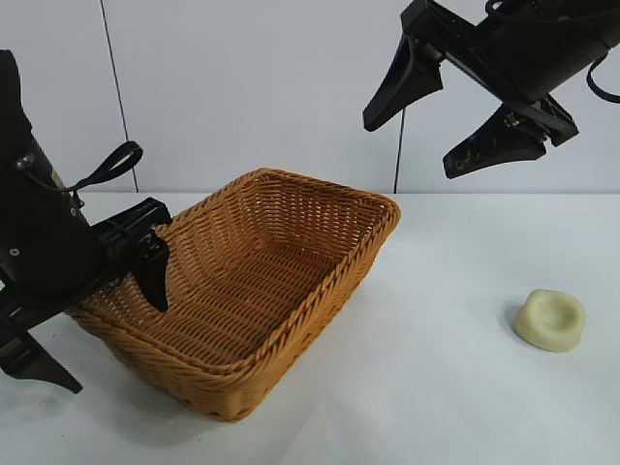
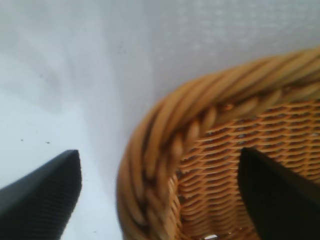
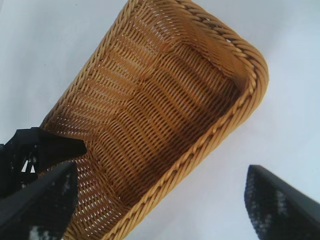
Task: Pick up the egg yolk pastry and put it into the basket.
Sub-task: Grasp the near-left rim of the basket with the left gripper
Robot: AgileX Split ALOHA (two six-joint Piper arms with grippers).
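The egg yolk pastry [image 1: 550,320], a small pale yellow puck with a dimple, lies on the white table at the right, apart from everything. The orange-brown wicker basket [image 1: 291,184] stands left of centre with nothing in it. My left gripper [image 1: 116,344] is open and straddles the basket's left corner, one finger inside and one outside. The left wrist view shows that braided rim [image 2: 165,150] between the spread fingers of the left gripper [image 2: 160,155]. My right gripper [image 1: 412,145] hangs open high above the basket's right end, holding nothing. The pastry is out of both wrist views.
The right wrist view looks down into the basket [image 3: 250,95] past the open right gripper [image 3: 161,169], with the left gripper [image 3: 40,147] at the basket's far corner. Bare white table [image 1: 436,387] lies between basket and pastry. A pale wall stands behind.
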